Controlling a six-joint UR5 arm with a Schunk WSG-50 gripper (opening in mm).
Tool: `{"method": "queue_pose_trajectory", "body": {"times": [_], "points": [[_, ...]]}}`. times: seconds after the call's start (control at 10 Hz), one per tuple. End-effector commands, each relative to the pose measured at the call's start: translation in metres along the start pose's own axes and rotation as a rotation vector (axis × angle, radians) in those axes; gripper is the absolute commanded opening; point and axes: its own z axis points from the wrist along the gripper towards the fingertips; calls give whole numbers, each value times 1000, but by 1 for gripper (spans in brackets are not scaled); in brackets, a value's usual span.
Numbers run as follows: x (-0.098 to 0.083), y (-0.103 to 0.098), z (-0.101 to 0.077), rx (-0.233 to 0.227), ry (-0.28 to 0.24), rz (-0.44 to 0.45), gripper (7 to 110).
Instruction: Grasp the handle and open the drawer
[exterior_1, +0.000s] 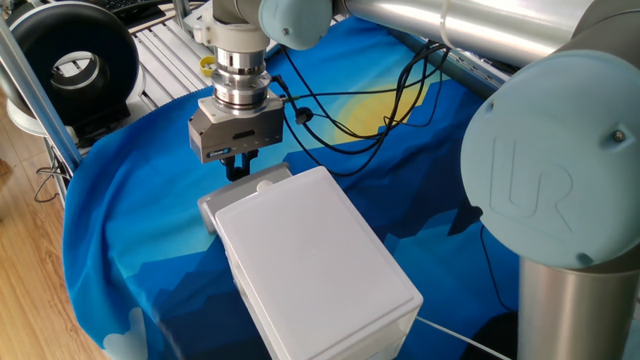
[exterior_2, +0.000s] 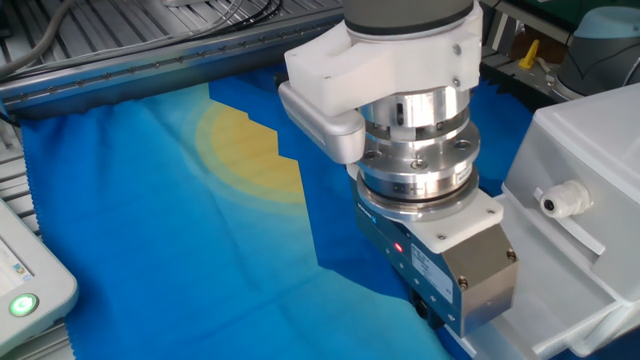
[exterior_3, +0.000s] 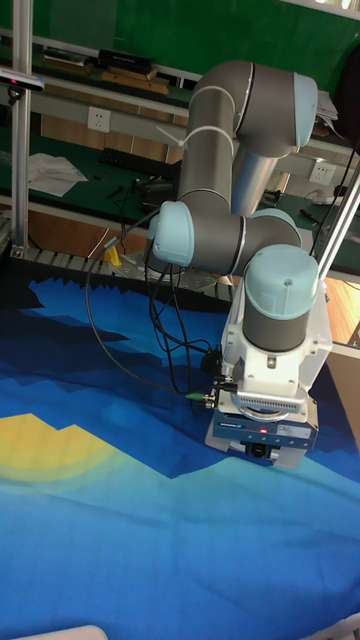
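Gripper (exterior_1: 238, 170) points down at the front end of the white box (exterior_1: 318, 265), its dark fingers just visible below the grey body, right beside the box's front edge. Fingers look close together but can't tell if they're pressed onto anything; the view from the other side cuts them off at the bottom edge, & the tall view shows only a dark stub under the gripper (exterior_3: 262, 451).

Handle (exterior_2: 563, 198), a small round white knob w/ a dark centre, sticks out from the drawer (exterior_2: 560, 225) front panel, to the right of the gripper body (exterior_2: 455, 285) & apart from it in that view. Drawer front sticks out from the box, i.e. open.

Box sits on a blue cloth (exterior_2: 150, 240) w/ a yellow sun patch (exterior_2: 250, 155). Black cables (exterior_1: 350, 115) trail over the cloth behind the gripper. Bottom-left corner: white pendant (exterior_2: 30, 285) w/ a lit green button (exterior_2: 22, 304). A black round fan (exterior_1: 72, 62) stands off the table at top left.
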Motion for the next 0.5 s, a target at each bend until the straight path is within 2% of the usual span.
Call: {"method": "queue_pose_trajectory", "body": {"times": [0.0, 0.4], "points": [[-1, 3, -2, -15, -3, 6, 110], [0, 4, -2, -18, 1, 10, 110]]}}
